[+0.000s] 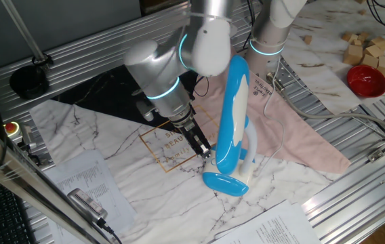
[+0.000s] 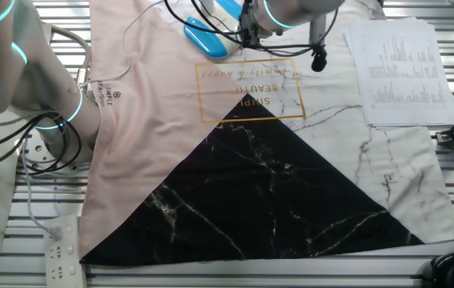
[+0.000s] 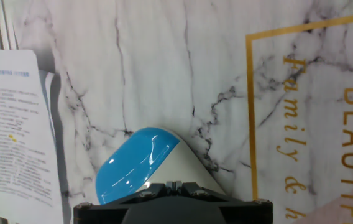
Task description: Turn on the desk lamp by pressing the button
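Observation:
The desk lamp stands on the marble cloth, its long blue head raised upright on the white neck above the blue oval base. My gripper points down at the left side of the base, right beside it. In the hand view the fingertips are pressed together, shut and empty, right over the white end of the base, with the glossy blue part to their left. The button itself does not show. In the other fixed view the lamp base lies at the top edge beside the gripper.
A pink cloth lies behind the lamp, with a white cable across it. A red bowl and wooden blocks sit at the back right. Printed sheets lie at the front left. A power strip lies off the cloth.

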